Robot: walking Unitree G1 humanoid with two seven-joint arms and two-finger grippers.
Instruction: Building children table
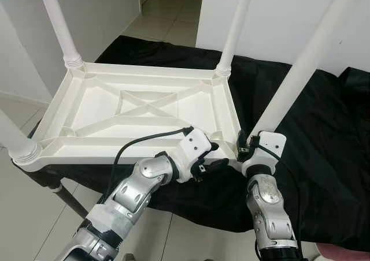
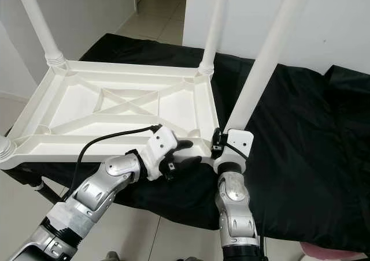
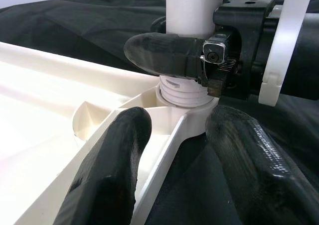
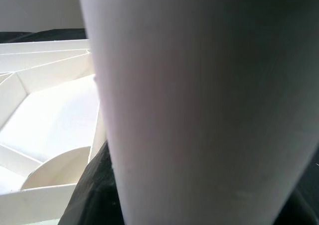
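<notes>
Left eye view: the white plastic tabletop (image 1: 144,108) lies upside down on black cloth (image 1: 324,134); it is likely light, stiff, slick. The leg (image 1: 300,70) rises at two o'clock.

Left wrist view: left gripper (image 3: 174,155) straddles the corner rim, open. Right gripper (image 3: 199,60) clamps the leg's base, the sensible hold.

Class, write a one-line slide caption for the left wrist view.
Right gripper clasps the white leg at its threaded socket in the upturned tabletop.

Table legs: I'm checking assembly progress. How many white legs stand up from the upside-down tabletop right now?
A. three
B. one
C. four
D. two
C: a white leg rises from each corner of the tabletop, including the one that the right gripper holds.
</notes>
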